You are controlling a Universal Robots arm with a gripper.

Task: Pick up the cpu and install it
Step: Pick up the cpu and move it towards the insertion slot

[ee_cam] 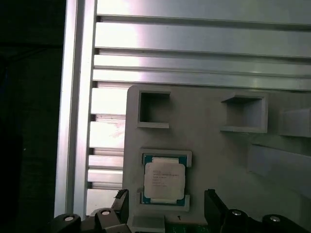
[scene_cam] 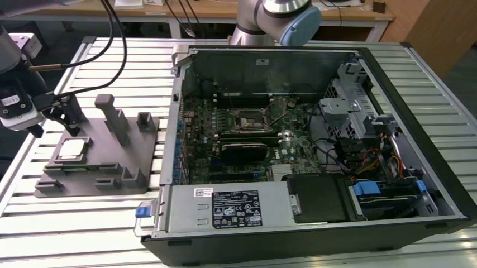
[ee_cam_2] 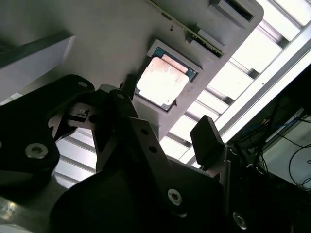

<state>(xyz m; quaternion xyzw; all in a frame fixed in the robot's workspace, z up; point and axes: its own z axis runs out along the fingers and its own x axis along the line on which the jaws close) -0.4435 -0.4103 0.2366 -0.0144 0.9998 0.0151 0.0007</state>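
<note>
**Silver-topped cpu not grabbed yet, end effector parked right over it**

So we're at the pick-up stage, as far as we can judge. The cpu (ee_cam: pixel 165 180) lies flat in its shallow pocket in the grey tray (scene_cam: pixel 111 184). That's over at the exterior view's left, on the slatted worktop (scene_cam: pixel 82 229) and well apart from the open computer case (scene_cam: pixel 298 245). The end effector (ee_cam: pixel 166 206) hangs above that end of the tray, its fingers (ee_cam: pixel 212 204) spread wide and gripping nothing. In both wrist views the chip sits in line with the gap between them, untouched.

Our take on what the grab calls for:
- The fingers need to be square to two opposite edges of the chip.
- The descent has to be straight, because the pocket walls sit just beside the chip and leave little room.
- The squeeze should be gentle, so the chip comes out level rather than tipped.

Stuff we can't make out:
- We can't tell exactly how high the fingertips are above the chip.
- In the exterior view the dark fingers blend into the tray's posts.
- The arm is cut off at that view's upper edge.
- The motherboard socket (scene_cam: pixel 248 121) is too small for us to tell whether it's open and ready.
- We can't see a corner mark on the chip either.
</note>
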